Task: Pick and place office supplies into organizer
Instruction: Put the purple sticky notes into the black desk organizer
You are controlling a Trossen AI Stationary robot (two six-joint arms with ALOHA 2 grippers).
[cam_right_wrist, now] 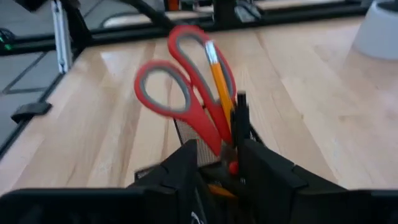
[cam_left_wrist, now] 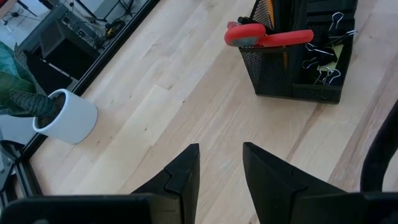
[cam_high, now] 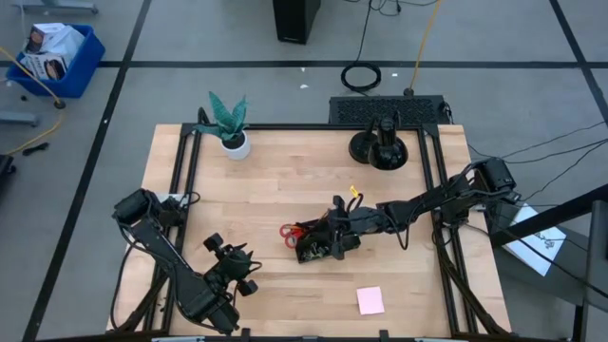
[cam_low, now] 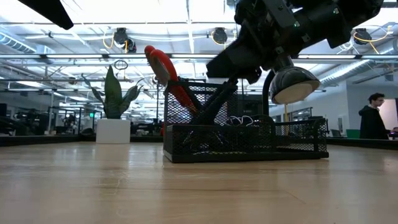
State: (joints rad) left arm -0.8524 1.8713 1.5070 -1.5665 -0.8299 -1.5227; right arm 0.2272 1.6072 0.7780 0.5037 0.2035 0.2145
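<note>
The right gripper (cam_right_wrist: 217, 163) hovers, fingers parted, over the black mesh organizer (cam_high: 316, 245) holding red-handled scissors (cam_right_wrist: 186, 102); the left gripper (cam_left_wrist: 219, 177) waits spread.

A green spiky-leaved plant in a white pot (cam_high: 230, 124) is seen near the far left corner of the light wooden table top (cam_high: 285, 190), which is bordered by a black metal frame (cam_high: 180, 171). A round black stand with an upright post (cam_high: 380, 145) is set near the far right corner. Off the table, a blue bin holding white packages (cam_high: 55, 55) is seen on the grey floor, and a coiled black cable (cam_high: 362, 76) lies behind the table. In the low view, a person in dark clothing (cam_low: 372, 117) is seen at the right edge of the room.
</note>
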